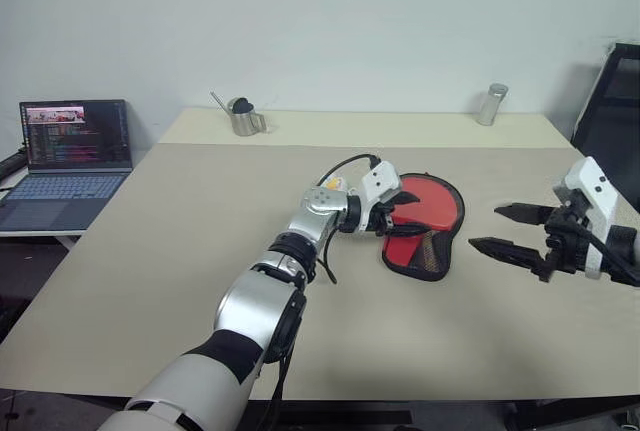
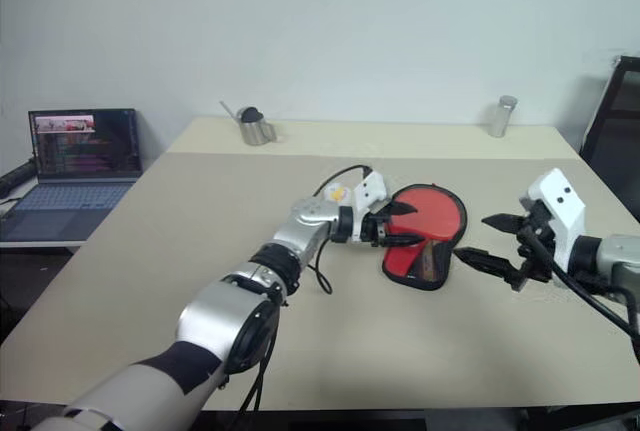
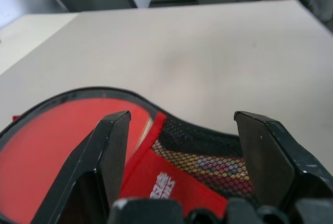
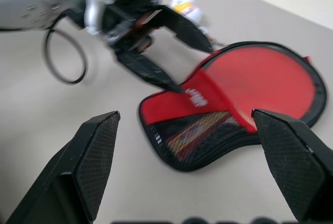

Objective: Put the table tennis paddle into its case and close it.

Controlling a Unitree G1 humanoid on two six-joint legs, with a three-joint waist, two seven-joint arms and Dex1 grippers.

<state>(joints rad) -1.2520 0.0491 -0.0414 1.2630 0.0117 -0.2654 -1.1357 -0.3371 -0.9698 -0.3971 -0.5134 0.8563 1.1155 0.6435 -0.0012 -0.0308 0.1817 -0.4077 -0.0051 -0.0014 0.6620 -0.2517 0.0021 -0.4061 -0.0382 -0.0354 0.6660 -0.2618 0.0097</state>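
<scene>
Case (image 1: 424,223): lies flat near the middle of the table (image 1: 200,251), red side up, black trim round the edge. The round end points away from the robot; the narrow end, with mesh pocket and white logo, points toward it.
Paddle: a red round face shows at the case's wide end, but whether that is the paddle or the case's own fabric I cannot tell; no wooden handle can be made out.
Left gripper (image 1: 392,219): reaches in from the case's left side, fingers spread, tips over the case's left edge near the logo. In the right wrist view one finger tip (image 4: 165,81) shows over the red flap by the logo. Nothing is clasped between the fingers.
Right gripper (image 1: 505,231): hangs above the table to the right of the case, apart from it, fingers wide apart and empty, pointing toward the case.
In the way: the left gripper is over the case's left side; the right side is unobstructed.
Metal cup (image 1: 243,117): at the table's far left edge, well apart from the case.
Metal canister (image 1: 491,104): at the far right edge, upright.
Laptop (image 1: 68,163): open on a side surface left of the table.
Black chair (image 1: 612,116): beyond the table's right corner.
</scene>
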